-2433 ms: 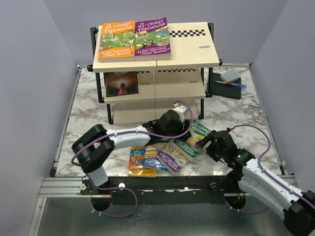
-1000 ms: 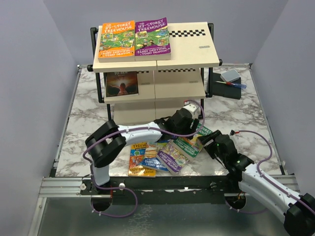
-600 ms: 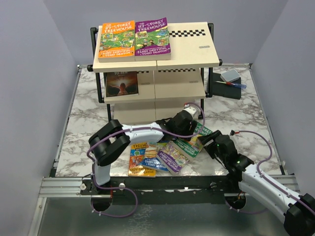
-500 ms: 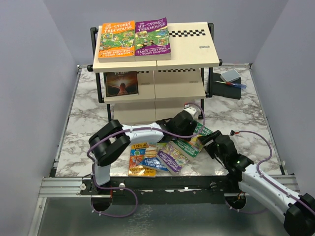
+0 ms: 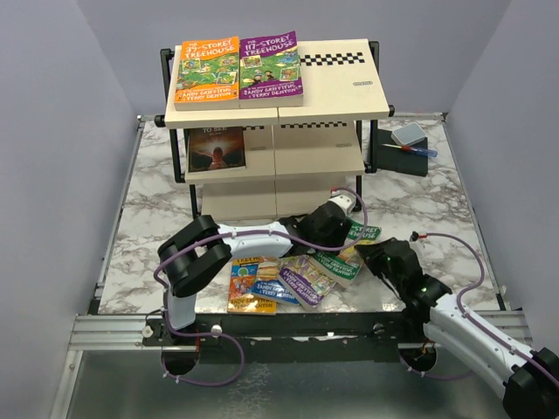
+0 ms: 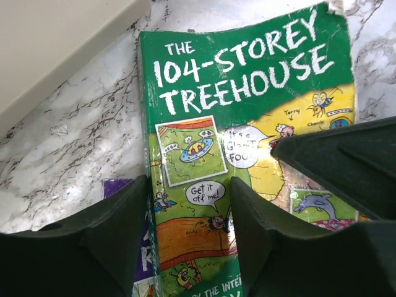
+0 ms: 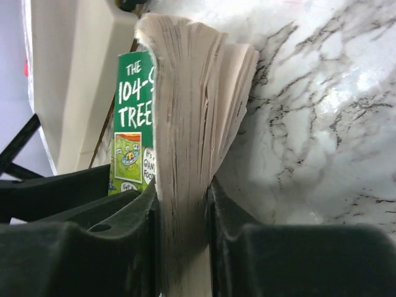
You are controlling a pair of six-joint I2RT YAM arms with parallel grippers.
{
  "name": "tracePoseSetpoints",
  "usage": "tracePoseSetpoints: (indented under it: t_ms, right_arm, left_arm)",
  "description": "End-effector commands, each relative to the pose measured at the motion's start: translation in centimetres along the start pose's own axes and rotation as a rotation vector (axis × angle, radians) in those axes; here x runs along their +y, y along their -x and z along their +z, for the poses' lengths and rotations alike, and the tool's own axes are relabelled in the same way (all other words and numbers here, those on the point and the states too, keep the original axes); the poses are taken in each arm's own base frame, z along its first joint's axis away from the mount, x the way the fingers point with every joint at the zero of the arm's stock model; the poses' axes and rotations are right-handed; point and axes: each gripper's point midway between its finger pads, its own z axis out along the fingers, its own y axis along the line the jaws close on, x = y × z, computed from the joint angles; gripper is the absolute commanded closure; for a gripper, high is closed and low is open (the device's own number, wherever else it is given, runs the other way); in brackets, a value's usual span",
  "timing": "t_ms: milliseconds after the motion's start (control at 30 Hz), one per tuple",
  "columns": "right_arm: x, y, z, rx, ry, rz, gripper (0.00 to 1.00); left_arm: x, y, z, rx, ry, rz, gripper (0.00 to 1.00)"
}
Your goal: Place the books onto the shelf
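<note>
Nearest the arm bases, loose paperbacks lie overlapped on the marble table (image 5: 157, 201), a yellow-covered one (image 5: 247, 286) leftmost and a purple-covered one (image 5: 304, 281) to its right. Just past them, right gripper (image 7: 181, 204) is clamped on the page edge of the green book (image 6: 247, 80), "104-Storey Treehouse". Its fingers (image 7: 117, 247) press both sides of the block, and the pages fan out above the grip. The book stands on edge in this view. Left gripper (image 6: 189, 185) sits over the same cover from the other side with jaws apart. The spine edge and cartoon panels show in the gap; contact with the cover cannot be told. Farther back stands the shelf (image 5: 349, 87). A dark book (image 5: 216, 148) lies at the left of its middle tier, and an orange book (image 5: 208, 70) and a purple book (image 5: 271, 65) lie side by side on top.
</note>
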Motion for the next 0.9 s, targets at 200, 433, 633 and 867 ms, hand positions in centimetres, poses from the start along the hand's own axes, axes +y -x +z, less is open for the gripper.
tracePoseSetpoints:
  t_ms: [200,433,633,867]
  right_arm:
    - [-1.0,1.1,-1.7,-0.033,-0.045,-0.048,0.99]
    - [1.7,2.9,-4.2,-0.062,0.014,-0.102,1.00]
    - [4.8,3.9,-7.3,-0.049,0.097,-0.156,1.00]
    - [10.8,4.8,-11.5,-0.017,0.290,-0.229,1.00]
  left_arm:
    - [-1.5,1.3,-2.6,-0.048,-0.038,0.007,0.37]
    - [-2.3,4.0,-5.9,-0.108,-0.078,-0.011,0.27]
    - [-2.4,4.5,-8.4,-0.116,-0.134,-0.053,0.19]
    - [-3.1,4.4,-11.4,-0.098,-0.265,-0.131,0.13]
